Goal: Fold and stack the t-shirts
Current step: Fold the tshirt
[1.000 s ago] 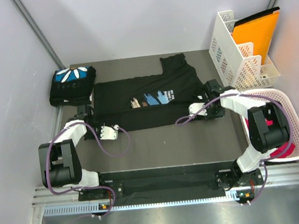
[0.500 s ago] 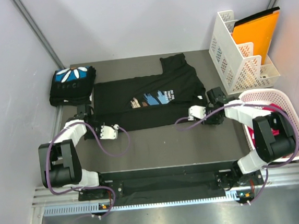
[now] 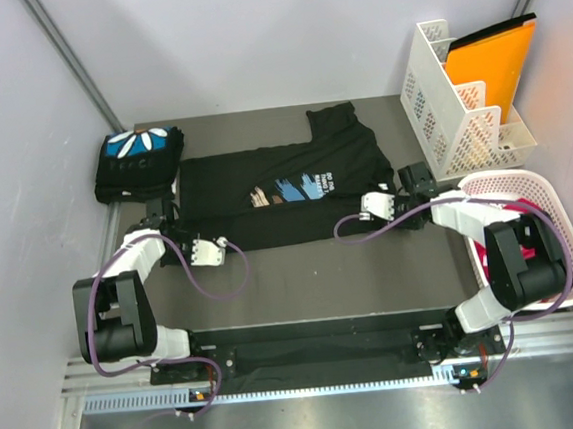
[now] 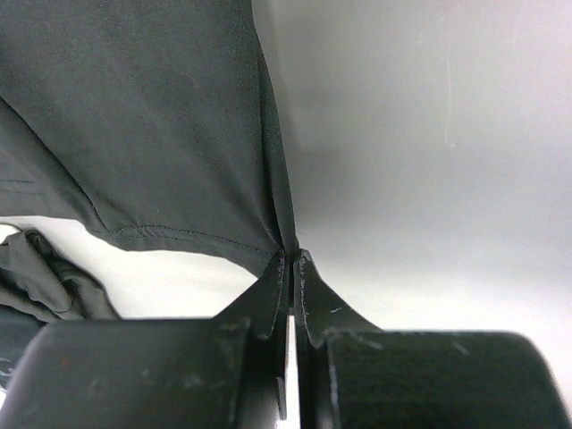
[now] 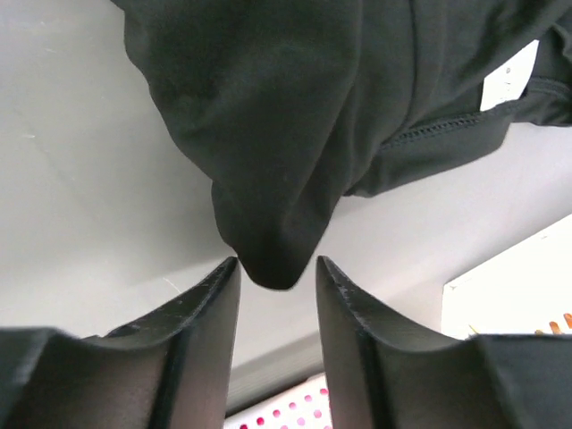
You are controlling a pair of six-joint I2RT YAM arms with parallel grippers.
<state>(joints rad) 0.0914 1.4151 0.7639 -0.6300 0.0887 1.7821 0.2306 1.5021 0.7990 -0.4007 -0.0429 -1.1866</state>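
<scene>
One black t-shirt (image 3: 138, 159) with a blue-and-white petal print lies folded at the mat's far left corner. A second black t-shirt (image 3: 262, 168), with a blue-and-tan print, lies partly folded across the middle. My left gripper (image 3: 177, 222) is at its near left corner. In the left wrist view this gripper (image 4: 293, 255) is shut on the shirt's hem corner (image 4: 268, 246). My right gripper (image 3: 398, 189) is at the shirt's right end. In the right wrist view it (image 5: 277, 261) stands open, with a rounded fold of black cloth (image 5: 268, 232) reaching between its fingertips.
A white rack (image 3: 449, 100) holding an orange folder (image 3: 494, 61) stands at the far right. A white laundry basket (image 3: 565, 212) sits beside the right arm. Grey walls close in on the left and back. The dark mat (image 3: 312, 272) lies under the shirts.
The right arm's elbow has swung out to the right, and its gripper has shifted slightly at the shirt's right end. The left arm and both shirts are where they were.
</scene>
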